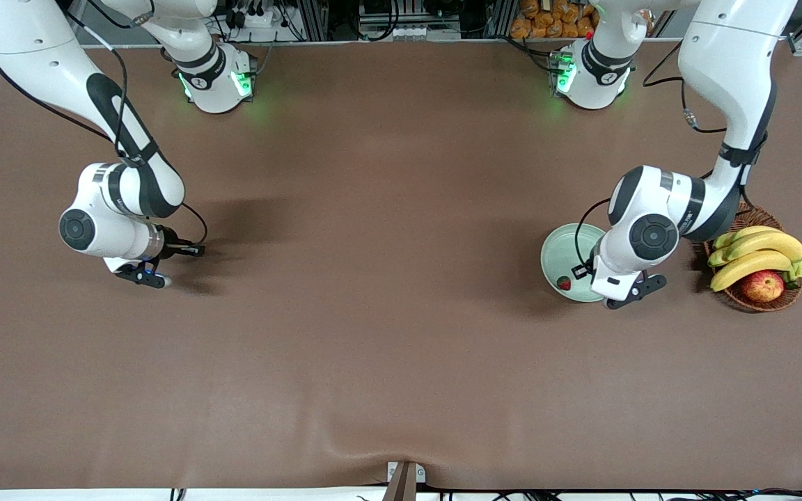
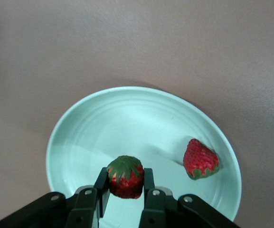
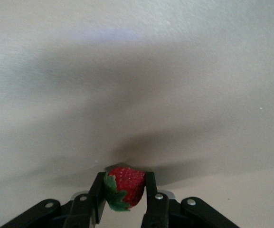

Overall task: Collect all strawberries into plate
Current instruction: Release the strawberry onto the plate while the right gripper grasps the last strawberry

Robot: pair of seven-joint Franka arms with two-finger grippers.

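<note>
Overhead first: left claw (image 1: 599, 278) low over the mint-green plate (image 1: 560, 247), near the wicker basket (image 1: 749, 300) of bananas (image 1: 756, 254) and an apple (image 1: 763, 285); one strawberry (image 1: 564, 283) lying in the plate. Right claw (image 1: 142, 273) low over bare bench (image 1: 373, 313) at the right arm's end.

Left wrist: claw (image 2: 126, 183) clenched on a strawberry, cap up (image 2: 125, 176), above the plate (image 2: 127, 118); loose strawberry (image 2: 200, 159) resting inside by the rim.

Right wrist: claw (image 3: 123, 187) gripping a third strawberry (image 3: 123, 187), cap sideways, over bench (image 3: 137, 71).
</note>
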